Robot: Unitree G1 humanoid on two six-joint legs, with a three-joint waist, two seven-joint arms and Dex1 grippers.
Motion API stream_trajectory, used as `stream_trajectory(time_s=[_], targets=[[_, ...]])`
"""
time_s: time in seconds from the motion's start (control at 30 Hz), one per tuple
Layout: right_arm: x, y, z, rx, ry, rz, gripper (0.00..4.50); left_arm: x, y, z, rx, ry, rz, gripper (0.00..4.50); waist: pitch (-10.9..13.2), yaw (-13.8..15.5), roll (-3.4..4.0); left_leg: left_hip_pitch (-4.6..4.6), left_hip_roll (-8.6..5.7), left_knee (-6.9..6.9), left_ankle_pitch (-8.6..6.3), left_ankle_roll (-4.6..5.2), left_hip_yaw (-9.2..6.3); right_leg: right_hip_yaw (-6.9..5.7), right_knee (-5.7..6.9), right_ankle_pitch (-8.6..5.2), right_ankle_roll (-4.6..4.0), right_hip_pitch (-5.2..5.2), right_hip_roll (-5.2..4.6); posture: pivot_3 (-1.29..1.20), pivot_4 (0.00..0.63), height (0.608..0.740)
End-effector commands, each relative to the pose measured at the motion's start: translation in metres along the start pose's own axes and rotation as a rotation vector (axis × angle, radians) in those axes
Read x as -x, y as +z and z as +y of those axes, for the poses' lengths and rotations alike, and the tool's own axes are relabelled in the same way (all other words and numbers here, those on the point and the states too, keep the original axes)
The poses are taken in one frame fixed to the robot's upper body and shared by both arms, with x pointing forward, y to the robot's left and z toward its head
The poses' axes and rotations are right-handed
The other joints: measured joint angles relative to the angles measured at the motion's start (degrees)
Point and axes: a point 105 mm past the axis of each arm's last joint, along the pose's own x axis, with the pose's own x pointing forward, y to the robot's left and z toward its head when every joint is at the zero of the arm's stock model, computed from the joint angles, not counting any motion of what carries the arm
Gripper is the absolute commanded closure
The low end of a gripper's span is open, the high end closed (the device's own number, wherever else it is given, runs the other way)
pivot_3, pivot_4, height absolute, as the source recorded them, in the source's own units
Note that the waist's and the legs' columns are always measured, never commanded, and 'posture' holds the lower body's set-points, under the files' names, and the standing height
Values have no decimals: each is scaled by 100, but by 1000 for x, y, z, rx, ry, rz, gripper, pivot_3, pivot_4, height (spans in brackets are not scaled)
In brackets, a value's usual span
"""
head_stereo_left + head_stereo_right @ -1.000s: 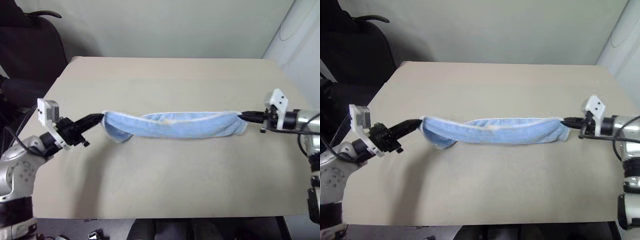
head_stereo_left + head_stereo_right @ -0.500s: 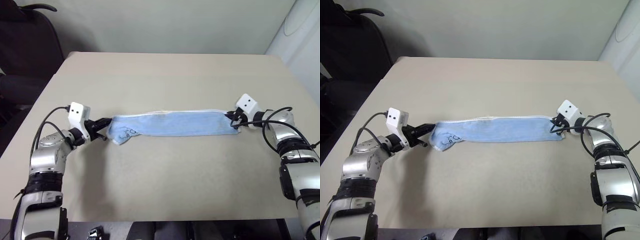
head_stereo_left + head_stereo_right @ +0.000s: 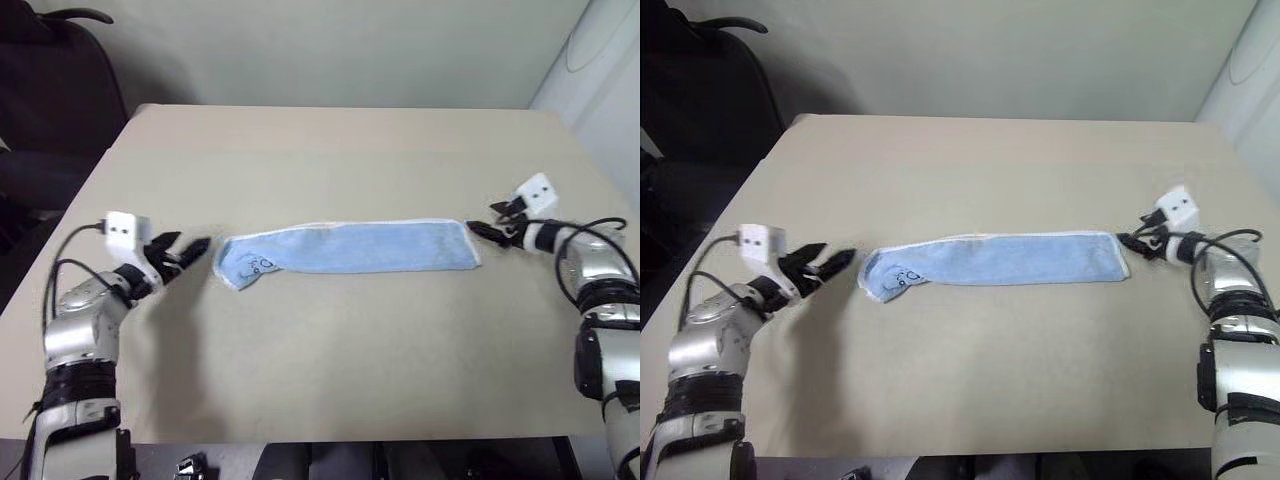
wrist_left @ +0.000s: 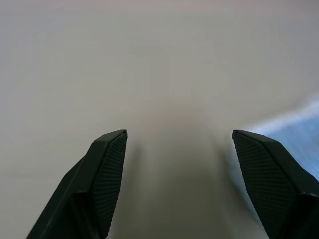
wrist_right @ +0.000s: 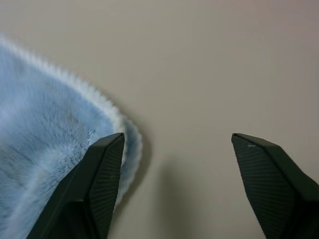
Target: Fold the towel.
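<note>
The light blue towel point(image 3: 350, 247) lies flat on the beige table point(image 3: 330, 150) as a long narrow strip running left to right, white stitched edging along its far side and an embroidered mark near its bunched left end. My left gripper point(image 3: 190, 250) stands open just off that left end, apart from the cloth. Off the right end, my right gripper point(image 3: 484, 222) is open too, nothing between its fingers. The right wrist view shows the towel's fluffy corner point(image 5: 55, 129) beside one finger. A blue edge of the towel point(image 4: 299, 127) shows in the left wrist view.
A black office chair point(image 3: 55, 90) stands off the table's far left corner. A pale wall runs behind the table, with a white panel point(image 3: 600, 70) at the far right.
Both grippers let go of the towel's ends, opened and drew back outward. The towel has dropped from hanging stretched between them to lying flat on the table. The camera has tilted.
</note>
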Motion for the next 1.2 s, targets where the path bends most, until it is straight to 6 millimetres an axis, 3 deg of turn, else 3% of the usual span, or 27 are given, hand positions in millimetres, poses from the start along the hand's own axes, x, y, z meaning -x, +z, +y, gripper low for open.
stream_trajectory(time_s=[0.03, 0.13, 0.23, 0.27, 0.37, 0.6, 0.83, 1.13, 1.2], targets=[[14, 7, 6, -167, 75, -56, 853, 11, 30, -7, -86, -13, -124, 757, 0, 0, 0, 1, 0, 0, 0, 0, 1, 0, -2, 0, 0, 2, 0, 0, 150, 740], [25, -13, 17, -483, 88, -17, 853, 20, 37, -50, -157, -220, -146, 757, 0, -5, 0, 4, 0, 3, 4, -3, -1, 1, 3, 0, 0, 2, 3, 0, 150, 740], [30, -14, 25, -549, 92, -7, 853, 23, 38, -58, -164, -256, -149, 757, 0, -2, 0, 7, -1, 4, 8, 1, -2, 1, 7, 0, 0, 5, 3, 0, 150, 740], [34, -20, 34, -632, 115, 7, 853, 21, 36, -72, -184, -314, -144, 757, 0, -9, 0, 9, 0, 4, 12, 0, -3, 1, 10, 0, 0, 4, 4, 0, 150, 740], [44, -30, 50, -813, 147, 16, 25, 19, 32, -103, -190, -438, -139, 702, -1, 10, -1, 32, 0, 1, 12, 4, -8, 0, 9, 0, 0, 27, 7, 0, 150, 740], [43, -44, 74, -913, 136, 70, 25, 14, 22, -137, -157, -548, -133, 702, -3, 2, -5, 54, 2, 0, -7, 32, -8, 6, 6, 0, 1, 39, 21, 0, 150, 740], [9, -37, 96, -949, 143, 51, 25, 10, 20, -159, -146, -619, -139, 702, -17, -77, -27, 63, 27, 6, -18, 38, -21, 14, 6, 2, 5, 40, 73, 0, 150, 740], [-41, -31, 100, -1000, 48, 44, 25, 14, 15, -165, -179, -646, -126, 702, -26, -180, -42, 122, 72, 0, -35, 34, -21, 51, 6, 11, -14, 66, 137, 0, 150, 740], [-46, -28, 100, -1003, 44, 38, 407, 17, 11, -166, -190, -649, -111, 702, -28, -180, -46, 124, 82, 3, -39, 29, -19, 65, 5, 13, -17, 65, 151, 0, 150, 740]])
